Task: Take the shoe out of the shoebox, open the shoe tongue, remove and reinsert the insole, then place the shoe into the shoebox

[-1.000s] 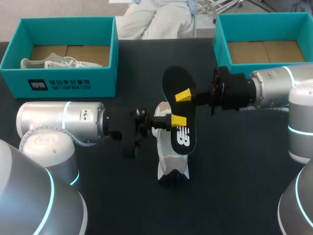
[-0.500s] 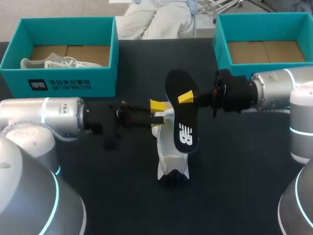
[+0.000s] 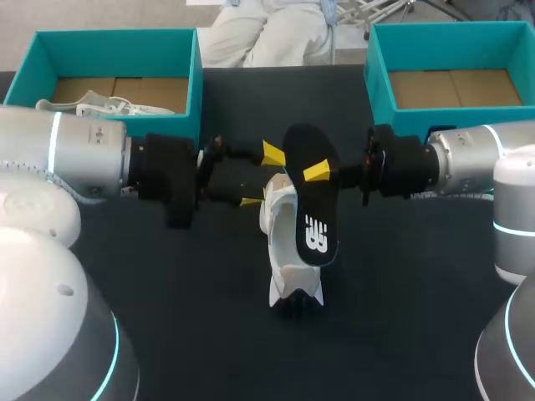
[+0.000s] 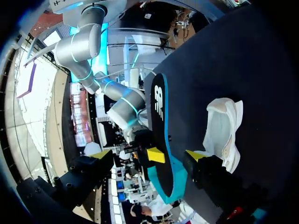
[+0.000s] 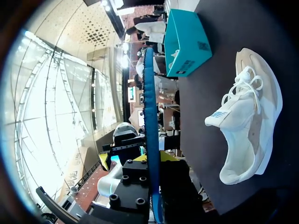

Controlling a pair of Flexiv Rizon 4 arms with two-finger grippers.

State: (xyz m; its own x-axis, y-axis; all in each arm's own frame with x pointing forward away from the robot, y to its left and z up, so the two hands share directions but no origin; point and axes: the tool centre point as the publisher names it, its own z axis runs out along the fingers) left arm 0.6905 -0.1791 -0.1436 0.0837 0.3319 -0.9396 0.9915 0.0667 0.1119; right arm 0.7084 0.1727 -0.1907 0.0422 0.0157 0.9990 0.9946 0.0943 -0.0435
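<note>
The right gripper (image 3: 316,171) has its jaws closed on the far part of the insole (image 3: 311,219), held slanted directly above the shoe (image 3: 281,219) on the bench (image 3: 401,317), long axes roughly parallel; the left gripper (image 3: 261,177), jaws open, sits just beside the shoe's far end.

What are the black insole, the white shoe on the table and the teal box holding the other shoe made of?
Insole: probably foam, with a matte black fabric top, a white logo and a blue-green edge; it looks thin seen edge-on.
Shoe: pale mesh or knit with smoother overlays and woven laces; the exact fabric is unclear.
Box: cardboard, with teal walls and a plain brown floor.
</note>
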